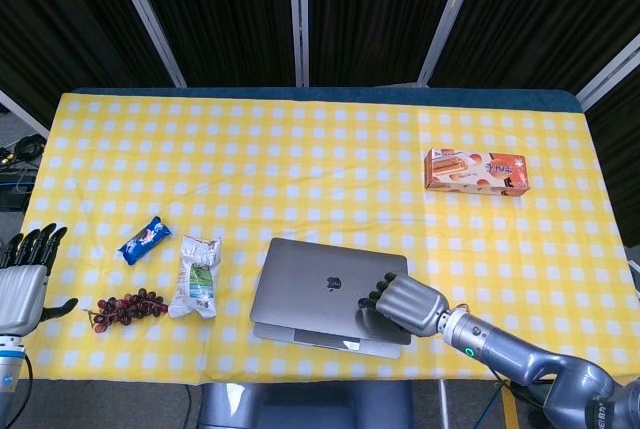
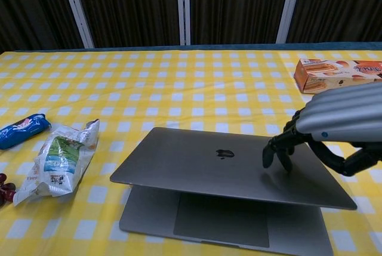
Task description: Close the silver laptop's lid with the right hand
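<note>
The silver laptop point(image 1: 322, 284) point(image 2: 209, 160) lies near the table's front edge, its lid tilted low over the base with a narrow gap still showing at the front. My right hand point(image 1: 405, 306) point(image 2: 325, 128) rests palm down on the lid's right part, fingertips point(image 2: 270, 156) touching the lid surface. It holds nothing. My left hand point(image 1: 22, 284) hangs at the table's left edge, fingers apart and empty; the chest view does not show it.
A blue snack packet point(image 1: 145, 239), a green-white bag point(image 1: 198, 276) and a bunch of grapes point(image 1: 125, 307) lie left of the laptop. An orange biscuit box point(image 1: 475, 170) sits at the back right. The yellow checked cloth point(image 1: 300, 159) covers the table.
</note>
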Robot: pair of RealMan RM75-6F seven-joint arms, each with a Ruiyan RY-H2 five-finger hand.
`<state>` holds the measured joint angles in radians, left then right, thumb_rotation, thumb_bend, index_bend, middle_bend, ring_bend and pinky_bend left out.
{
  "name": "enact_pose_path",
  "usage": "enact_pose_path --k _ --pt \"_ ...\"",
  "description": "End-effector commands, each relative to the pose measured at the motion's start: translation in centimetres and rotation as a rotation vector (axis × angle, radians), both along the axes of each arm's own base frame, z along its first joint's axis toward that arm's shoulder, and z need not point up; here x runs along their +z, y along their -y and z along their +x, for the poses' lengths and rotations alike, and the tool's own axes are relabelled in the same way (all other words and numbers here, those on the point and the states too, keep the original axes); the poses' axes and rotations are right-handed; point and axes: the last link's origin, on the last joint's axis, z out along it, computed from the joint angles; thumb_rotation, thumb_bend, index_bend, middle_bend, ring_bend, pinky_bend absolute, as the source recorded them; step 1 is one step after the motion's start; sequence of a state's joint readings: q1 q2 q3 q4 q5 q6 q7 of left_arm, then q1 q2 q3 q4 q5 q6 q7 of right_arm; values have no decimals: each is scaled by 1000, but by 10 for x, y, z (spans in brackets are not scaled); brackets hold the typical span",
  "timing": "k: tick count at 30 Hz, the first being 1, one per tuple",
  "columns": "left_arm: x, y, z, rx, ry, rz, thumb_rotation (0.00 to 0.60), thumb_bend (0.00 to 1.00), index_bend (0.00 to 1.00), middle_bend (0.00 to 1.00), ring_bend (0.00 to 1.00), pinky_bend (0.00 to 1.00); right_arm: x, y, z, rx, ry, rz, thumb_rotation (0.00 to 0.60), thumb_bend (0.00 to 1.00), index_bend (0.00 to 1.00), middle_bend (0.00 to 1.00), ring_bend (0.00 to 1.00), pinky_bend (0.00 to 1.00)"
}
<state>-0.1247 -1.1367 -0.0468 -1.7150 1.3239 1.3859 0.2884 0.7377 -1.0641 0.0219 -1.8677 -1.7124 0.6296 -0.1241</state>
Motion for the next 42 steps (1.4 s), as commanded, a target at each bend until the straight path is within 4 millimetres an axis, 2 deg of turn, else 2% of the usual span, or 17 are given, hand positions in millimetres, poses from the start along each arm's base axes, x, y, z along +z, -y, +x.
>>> enact_pose_path --k 1,8,13,19,22,23,25,27,28,30,32,35,36,37,42 --pt "0 0 0 1 1 1 600 0 0 0 0 0 -10 -5 -10 60 -31 2 600 1000 262 366 317 300" --pt "-1 0 0 1 0 -6 600 0 0 0 0 0 -24 -9 -26 102 -81 21 600 1000 262 348 316 300" --pt "-2 1 0 3 -1 -6 600 0 0 0 0 0 -26 -9 -28 139 -78 -2 600 1000 262 348 316 300" --pt "-1 1 0 1 2 -1 600 0 0 0 0 0 7 -7 -13 193 29 -131 600 1000 262 348 316 299" --pt "0 2 1 -5 6 3 600 0 0 0 0 0 32 -6 -11 206 103 -237 600 997 254 340 316 279" --pt "1 2 2 -7 7 5 600 0 0 0 0 0 40 -7 -13 202 127 -275 600 951 245 326 310 255" --pt "1 3 2 -13 9 9 600 0 0 0 0 0 58 -7 -22 176 172 -376 600 714 213 279 270 177" --pt "2 3 3 -18 8 11 600 0 0 0 0 0 70 -8 -30 143 198 -450 600 287 141 184 167 61" --pt "2 4 3 -19 8 12 600 0 0 0 0 0 72 -8 -32 135 203 -465 600 150 104 136 115 29" --pt "2 4 3 -25 8 16 600 0 0 0 0 0 81 -11 -43 85 223 -528 600 12 31 40 24 0" --pt "2 4 4 -35 7 23 600 0 0 0 0 0 88 -14 -57 16 239 -589 600 0 2 2 0 0" --pt "3 5 5 -57 12 42 600 0 0 0 0 0 96 -21 -79 -91 262 -666 600 0 0 0 0 0" --pt "3 5 6 -68 18 51 600 0 0 0 0 0 99 -26 -95 -151 256 -707 600 0 0 0 0 0" --pt "4 6 5 -73 21 54 600 0 0 0 0 0 99 -29 -102 -168 258 -728 600 0 0 0 0 0" --pt "4 8 6 -90 30 61 600 0 0 0 0 0 97 -39 -125 -239 267 -782 600 0 0 0 0 0"
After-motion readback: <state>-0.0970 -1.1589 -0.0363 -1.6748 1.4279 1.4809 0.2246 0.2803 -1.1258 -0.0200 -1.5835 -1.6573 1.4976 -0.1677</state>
